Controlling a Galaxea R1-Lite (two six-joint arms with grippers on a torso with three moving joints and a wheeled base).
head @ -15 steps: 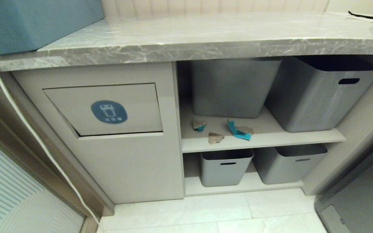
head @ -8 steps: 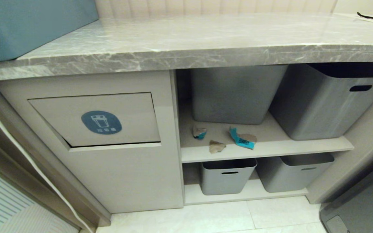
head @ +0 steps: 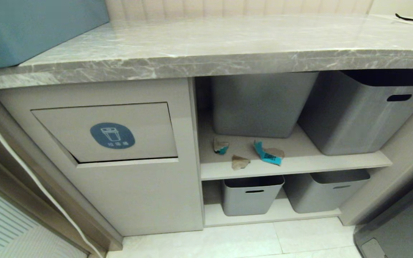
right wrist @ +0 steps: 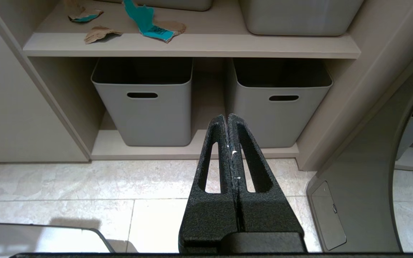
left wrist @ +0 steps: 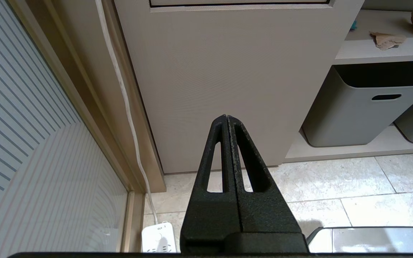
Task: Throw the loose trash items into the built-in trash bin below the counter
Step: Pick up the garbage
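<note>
Three scraps point(head: 249, 154) on shelf point(head: 299, 165), well beyond closed right end effector point(right wrist: 227, 118)

The left tool point(left wrist: 227, 120) hangs low before the trash bin point(head: 120, 157), whose flap point(head: 106, 130) sits above it under the tabletop point(head: 206, 46). The right tool point(right wrist: 227, 120) faces two lower tubs point(right wrist: 145, 104) on the bottom shelf. Up and leftward of it, three scraps point(right wrist: 149, 23) lie on the middle shelf point(right wrist: 228, 44), before two larger tubs point(head: 260, 102).

shelf front point(head: 292, 168): open | behind scraps point(head: 240, 162): grey tubs point(head: 260, 104) block | bin flap point(head: 106, 130): unobstructed
</note>
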